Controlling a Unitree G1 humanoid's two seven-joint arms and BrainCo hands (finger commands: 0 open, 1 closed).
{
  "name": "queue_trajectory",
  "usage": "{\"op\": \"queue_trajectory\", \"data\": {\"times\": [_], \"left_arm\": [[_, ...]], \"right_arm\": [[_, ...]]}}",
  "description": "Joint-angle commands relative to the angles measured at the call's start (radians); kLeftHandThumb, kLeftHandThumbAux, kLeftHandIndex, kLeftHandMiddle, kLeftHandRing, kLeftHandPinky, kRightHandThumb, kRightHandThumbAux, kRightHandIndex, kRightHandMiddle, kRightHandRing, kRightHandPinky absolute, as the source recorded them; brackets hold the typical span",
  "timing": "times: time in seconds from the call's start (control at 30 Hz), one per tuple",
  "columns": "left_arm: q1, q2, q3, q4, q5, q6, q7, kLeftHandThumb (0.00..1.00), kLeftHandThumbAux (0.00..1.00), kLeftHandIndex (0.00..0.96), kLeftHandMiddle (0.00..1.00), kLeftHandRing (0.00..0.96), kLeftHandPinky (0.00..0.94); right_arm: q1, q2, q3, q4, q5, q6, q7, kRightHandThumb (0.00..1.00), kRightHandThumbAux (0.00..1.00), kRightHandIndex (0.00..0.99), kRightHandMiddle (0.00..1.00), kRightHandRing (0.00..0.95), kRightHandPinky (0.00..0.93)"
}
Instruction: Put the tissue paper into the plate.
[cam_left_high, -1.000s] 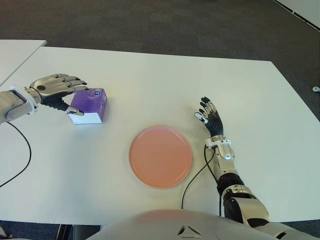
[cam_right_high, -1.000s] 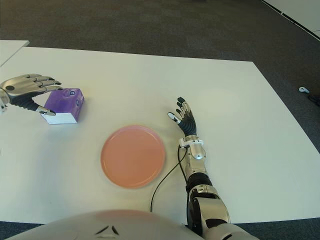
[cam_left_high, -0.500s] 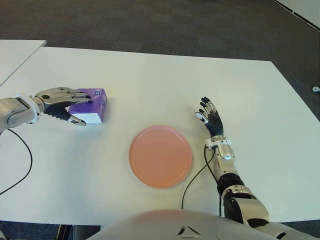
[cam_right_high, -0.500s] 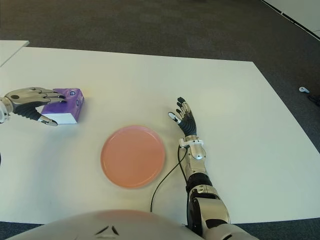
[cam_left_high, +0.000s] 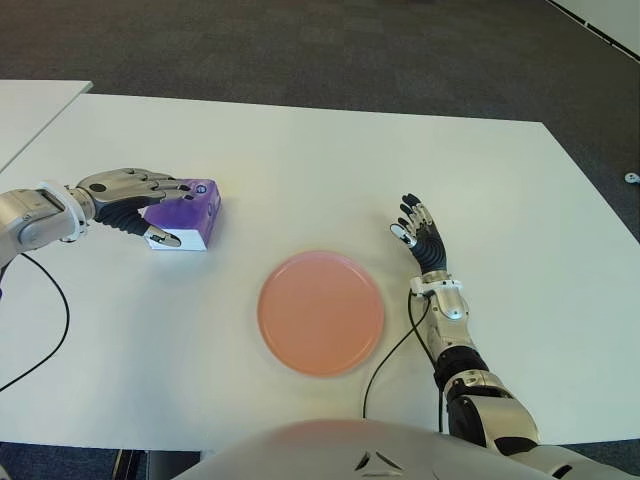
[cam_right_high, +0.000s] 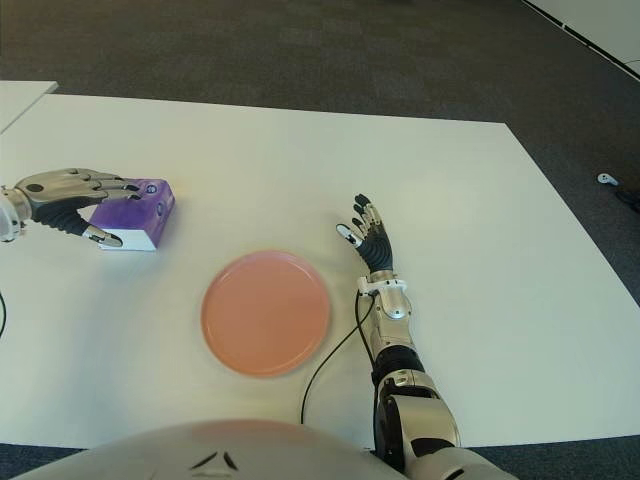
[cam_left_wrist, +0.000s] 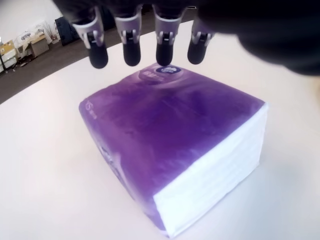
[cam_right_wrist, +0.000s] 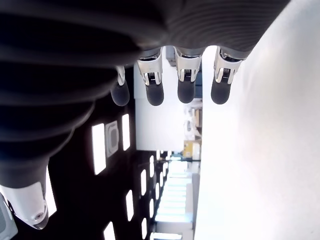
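I get bright, even overhead light on the white table, with only soft, faint shadows. My left wrist view bends at its edges, its nearest fingers dark and blurred. My right wrist view is mostly dark, backlit

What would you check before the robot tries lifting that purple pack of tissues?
1. Left hand over the tissue pack: ok.
2. Fingers closed on the pack: not ok; they hover above its top, open.
3. Thumb contact on the pack's side: cannot tell.
4. Plate bare and ready: ok.
5. Table free between pack and plate: ok.
6. Right hand clear of the plate, on its right: ok.
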Motion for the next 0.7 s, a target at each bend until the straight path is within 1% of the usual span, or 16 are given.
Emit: {"op": "queue_trajectory", "data": {"times": [0.03,0.17,0.4,0.7], "left_arm": [[0.026,-0.040,-0.022,0.012,0.050,0.019,0.071,0.277,0.117,0.000,0.000,0.000,0.000],[0.026,-0.043,-0.023,0.016,0.056,0.014,0.099,0.272,0.114,0.000,0.000,0.000,0.000],[0.022,-0.068,-0.030,0.032,0.081,0.025,0.181,0.269,0.109,0.000,0.000,0.000,0.000],[0.001,-0.084,-0.027,0.038,0.079,0.027,0.220,0.269,0.109,0.000,0.000,0.000,0.000]], "right_arm": [[0.144,0.044,0.014,0.103,-0.010,0.056,-0.004,0.000,0.596,0.000,0.000,0.000,0.000],[0.146,0.043,0.014,0.101,-0.009,0.056,-0.003,0.000,0.597,0.000,0.000,0.000,0.000],[0.148,0.040,0.016,0.100,-0.010,0.058,0.000,0.000,0.608,0.000,0.000,0.000,0.000],[0.159,0.040,0.020,0.082,-0.009,0.059,0.002,0.000,0.608,0.000,0.000,0.000,0.000]]}}
